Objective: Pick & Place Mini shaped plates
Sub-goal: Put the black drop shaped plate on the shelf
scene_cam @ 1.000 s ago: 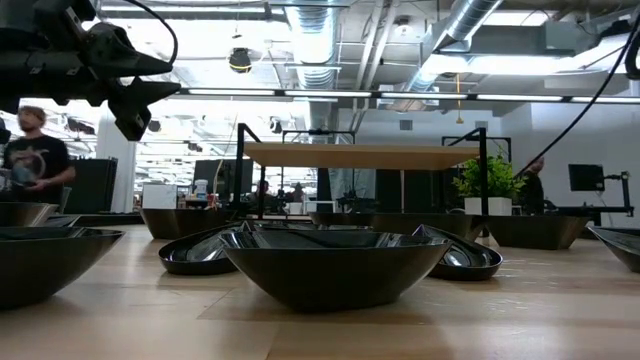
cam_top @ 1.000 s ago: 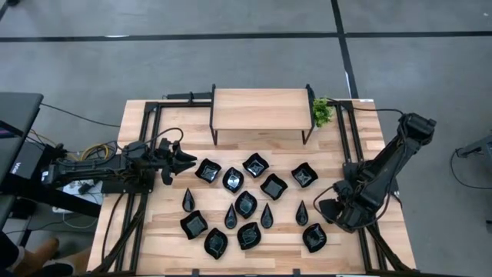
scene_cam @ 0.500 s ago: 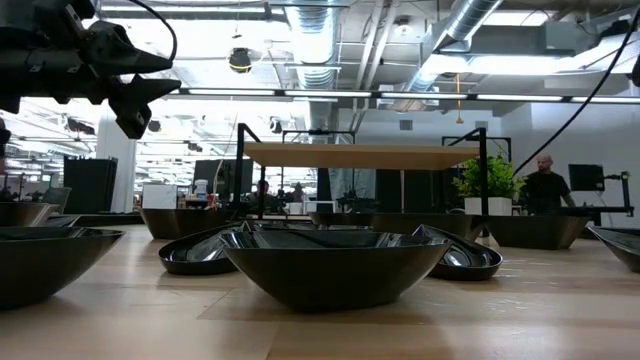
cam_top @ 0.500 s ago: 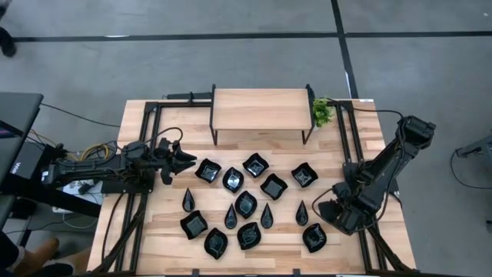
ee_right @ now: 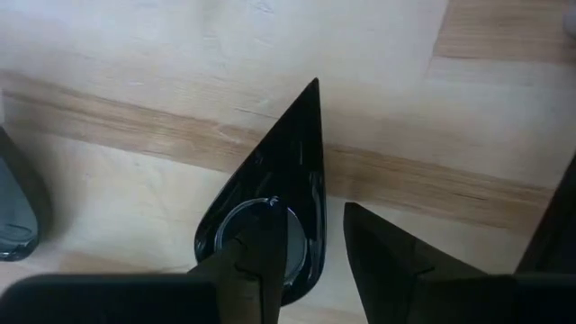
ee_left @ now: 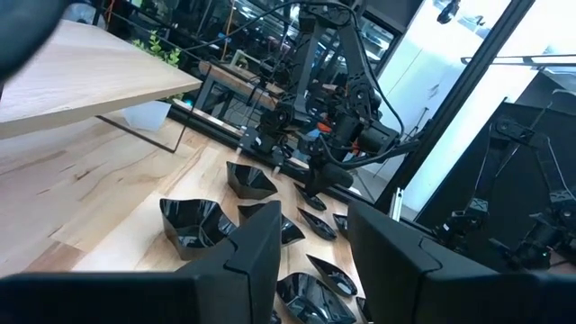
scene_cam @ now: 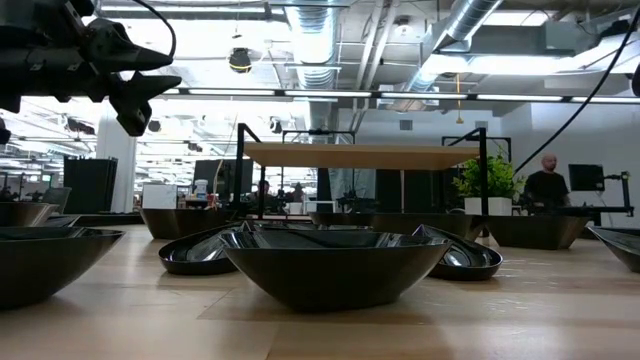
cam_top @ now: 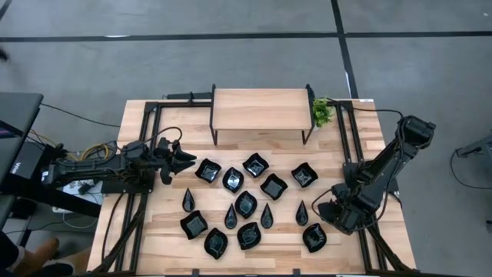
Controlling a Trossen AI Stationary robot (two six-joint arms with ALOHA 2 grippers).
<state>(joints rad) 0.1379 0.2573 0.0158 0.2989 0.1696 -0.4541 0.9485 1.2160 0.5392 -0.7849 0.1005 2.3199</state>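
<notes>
Right gripper parted, empty, over teardrop plate; left gripper parted, empty; fifteen mini shaped plates.

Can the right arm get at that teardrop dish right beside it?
Probably yes. The right end effector hangs open just over the teardrop dish, one finger above its bowl, with bare table around it.

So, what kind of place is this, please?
Probably an open lab or workshop: exposed ceiling ducts, a wooden table in a black frame, desks with a monitor and a person behind.
</notes>
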